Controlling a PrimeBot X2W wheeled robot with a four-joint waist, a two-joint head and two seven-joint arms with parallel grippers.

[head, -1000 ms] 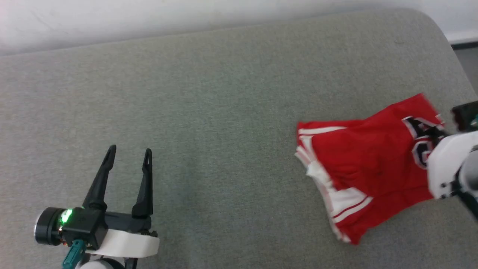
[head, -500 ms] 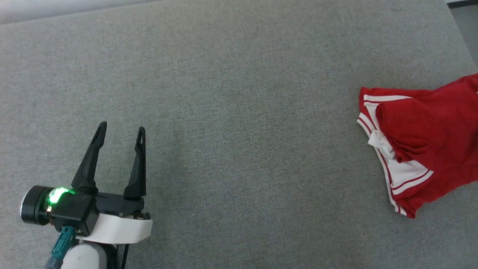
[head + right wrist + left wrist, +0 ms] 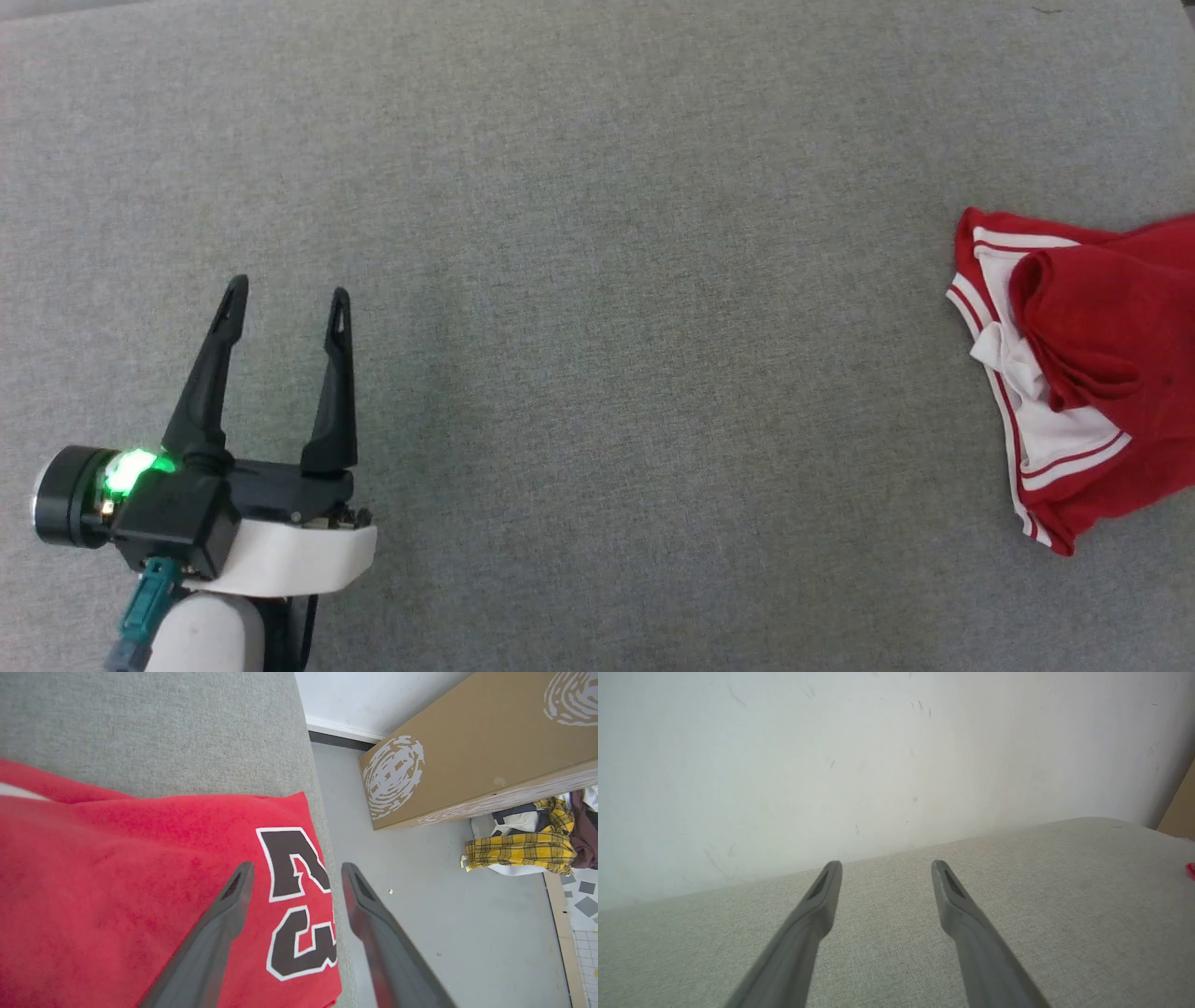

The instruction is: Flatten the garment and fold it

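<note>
The red garment [image 3: 1102, 373] lies crumpled at the right edge of the grey table [image 3: 597, 233], its white red-striped sleeve [image 3: 1046, 439] turned toward me; part of it runs out of the head view. In the right wrist view the garment [image 3: 117, 882] spreads red with the black "23" print [image 3: 299, 905] near the table's edge. My right gripper [image 3: 296, 872] hovers open above that print, holding nothing. My left gripper [image 3: 285, 299] stands open over bare table at the lower left, far from the garment; its fingers [image 3: 826, 891] are empty.
A white wall [image 3: 831, 765] runs behind the table. Past the table's right edge lies grey floor [image 3: 444, 914] with a long cardboard box [image 3: 467, 751] and a pile of clothes with yellow plaid [image 3: 523, 851].
The head view has shifted, so the garment now sits further right and the wall has left the frame. The right arm's pale forearm no longer shows there. The left gripper stays open.
</note>
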